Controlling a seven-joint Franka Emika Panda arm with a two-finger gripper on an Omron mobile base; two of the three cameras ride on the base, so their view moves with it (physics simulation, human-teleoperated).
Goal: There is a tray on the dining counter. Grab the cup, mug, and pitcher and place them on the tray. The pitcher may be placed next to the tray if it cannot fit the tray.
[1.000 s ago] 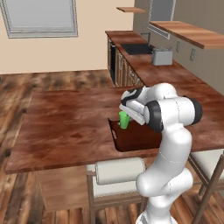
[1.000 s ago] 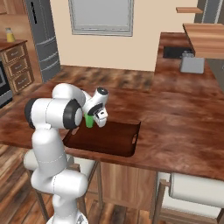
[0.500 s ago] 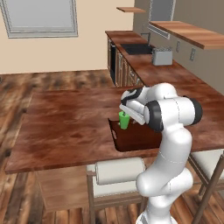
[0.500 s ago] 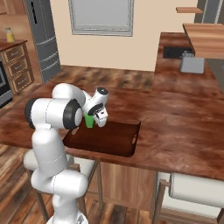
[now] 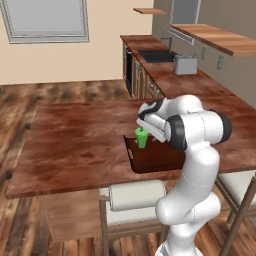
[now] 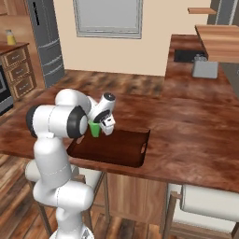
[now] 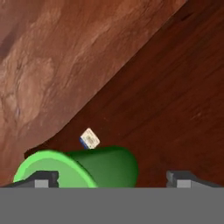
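The green cup [image 5: 142,138] [image 6: 94,129] stands upright inside the dark wooden tray [image 5: 155,160] [image 6: 119,149], at the tray's far left corner. The tray lies on the dining counter [image 5: 75,140] [image 6: 186,135]. My gripper [image 5: 143,131] [image 6: 101,125] hangs over the cup and is open. In the hand view the cup [image 7: 103,166] lies between the spread fingertips [image 7: 42,178], with a gap on its right side. A small yellowish vessel [image 6: 9,37], perhaps the pitcher, stands far off on a cabinet top beside the fridge. The mug is out of view.
Stools with white cushions [image 5: 136,196] [image 6: 211,203] are tucked under the counter's near edge. A grey toaster [image 5: 185,65] [image 6: 204,69] sits on the back counter by the sink. A tall grey fridge [image 6: 46,42] stands at far left.
The jaws have opened and let go of the green cup, which stays standing in the tray. The arm has hardly moved.
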